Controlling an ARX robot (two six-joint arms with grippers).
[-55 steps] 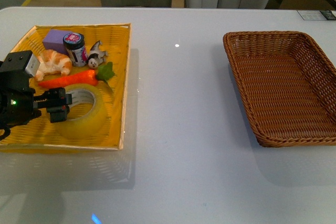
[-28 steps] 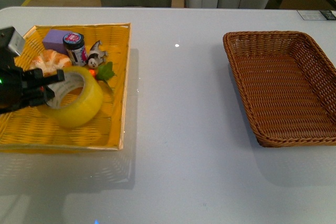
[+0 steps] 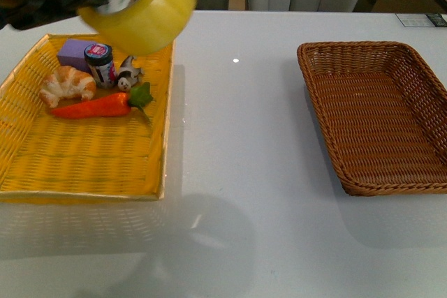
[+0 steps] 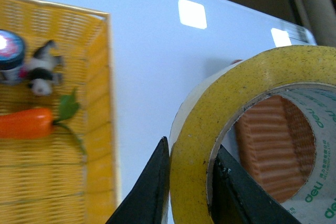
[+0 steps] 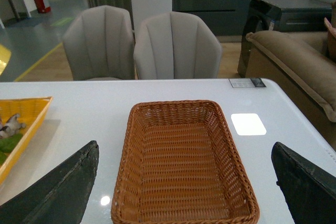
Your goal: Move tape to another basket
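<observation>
— Where is the tape [image 3: 140,5] at this moment?

— It is up in the air and touches nothing under it. In the front view it shows over the far corner of the yellow tray [image 3: 84,165], on the side nearer to the basket [image 3: 349,186]. It is tilted, and the white printed core is turned partly towards the camera.

— What has hold of it?

— The left fingers [image 4: 152,192]. One is on the outside of the roll and the other is inside the core, so they are pressed together on the wall of the tape.

— And the right fingers [image 5: 58,192]?

— They are spread wide, with nothing between them, and they face the basket.

— Is the basket near the tape?

— No, it is well apart, on the right part of the white bench [image 3: 237,172], and I see nothing inside it.

— What lies in the tray?

— A croissant [image 3: 68,83], a carrot [image 3: 94,106], a small jar [image 3: 100,64], a purple block [image 3: 71,52] and a little toy animal [image 3: 127,73], all in the far part.
</observation>
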